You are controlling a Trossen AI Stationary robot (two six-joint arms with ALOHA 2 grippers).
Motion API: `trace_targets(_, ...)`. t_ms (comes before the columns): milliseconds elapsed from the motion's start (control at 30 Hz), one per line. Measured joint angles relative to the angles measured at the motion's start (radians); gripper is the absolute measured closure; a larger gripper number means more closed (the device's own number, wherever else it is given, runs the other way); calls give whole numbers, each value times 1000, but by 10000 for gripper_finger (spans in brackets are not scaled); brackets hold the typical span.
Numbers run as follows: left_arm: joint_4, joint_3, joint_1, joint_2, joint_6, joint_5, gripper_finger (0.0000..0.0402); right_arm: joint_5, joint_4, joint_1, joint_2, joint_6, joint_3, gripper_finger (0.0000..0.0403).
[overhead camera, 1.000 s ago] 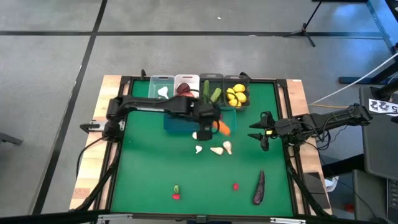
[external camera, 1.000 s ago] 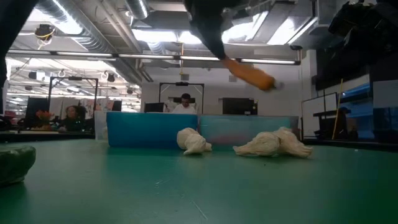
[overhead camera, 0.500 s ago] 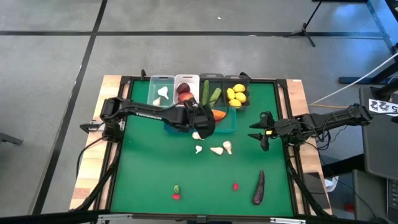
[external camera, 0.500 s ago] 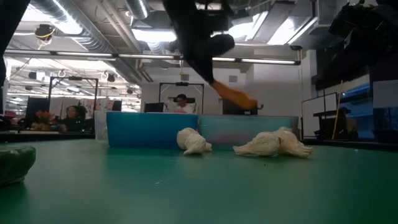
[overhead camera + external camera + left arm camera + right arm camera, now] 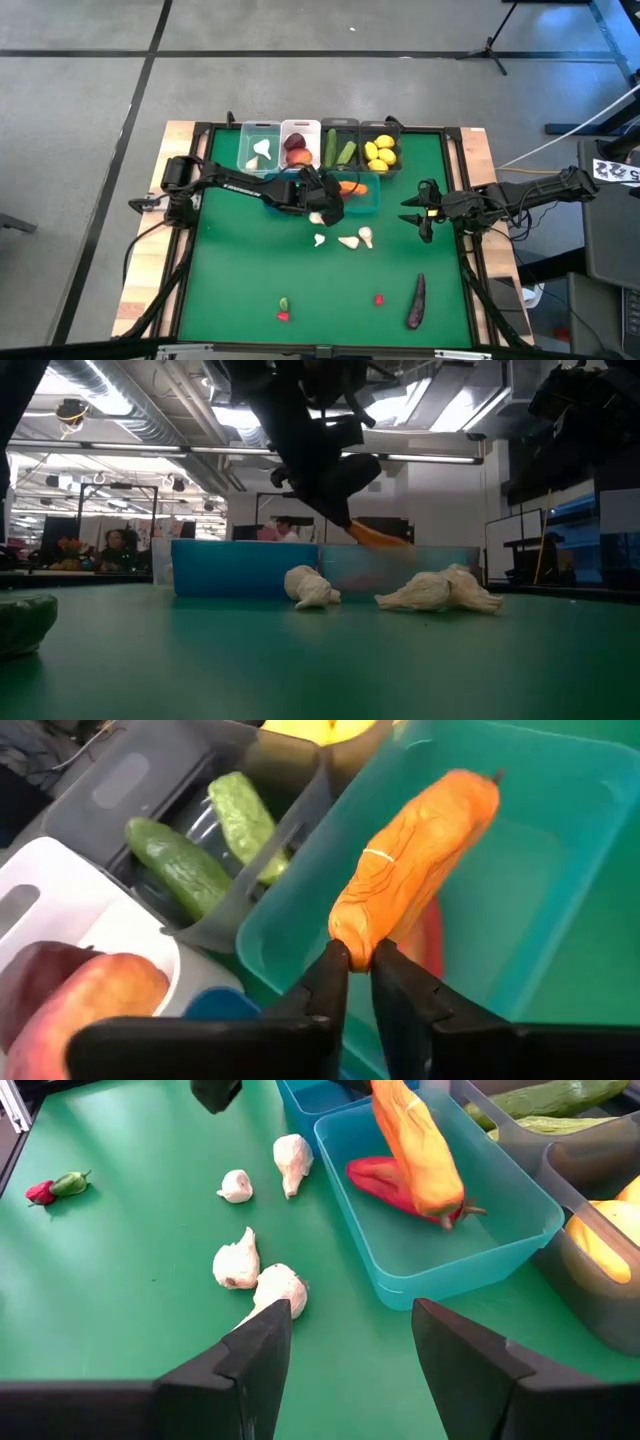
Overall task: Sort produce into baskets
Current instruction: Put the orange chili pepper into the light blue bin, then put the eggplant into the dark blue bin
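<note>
Green table (image 5: 250, 270): four loose garlic (image 5: 348, 241)

- Left gripper (image 5: 358, 958) has descended; it was already above the teal bin.
- Orange carrot (image 5: 412, 860), formerly high over the bin, now hangs inside the teal bin (image 5: 560, 850), above a red pepper (image 5: 385, 1185).

- high view: straight down over the whole worktop (image 5: 250, 290).
- low view: at worktop level, facing the room.
- left wrist view: close above the teal bin (image 5: 520, 890).
- right wrist view: farther off, sharing that bin and its orange carrot (image 5: 415, 1145).
</note>
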Motion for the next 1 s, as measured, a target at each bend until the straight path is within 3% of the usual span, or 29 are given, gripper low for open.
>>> trace_targets(267,23,-5,9,0,52,32,249,9,1,0,0,-1,0,194)
trace_targets(467,24,15,-39,-24,212,204,195,9,2,0,0,-1,0,194)
trace_targets(733,40,-4,-182,-178,338,337,183,-12,7,0,0,0,0,194)
trace_targets(833,111,-29,-241,-217,349,407,183,-76,34,0,1,-1,0,194)
trace_targets(1000,231,-61,-330,-240,366,411,183,-196,70,1,2,0,0,194)
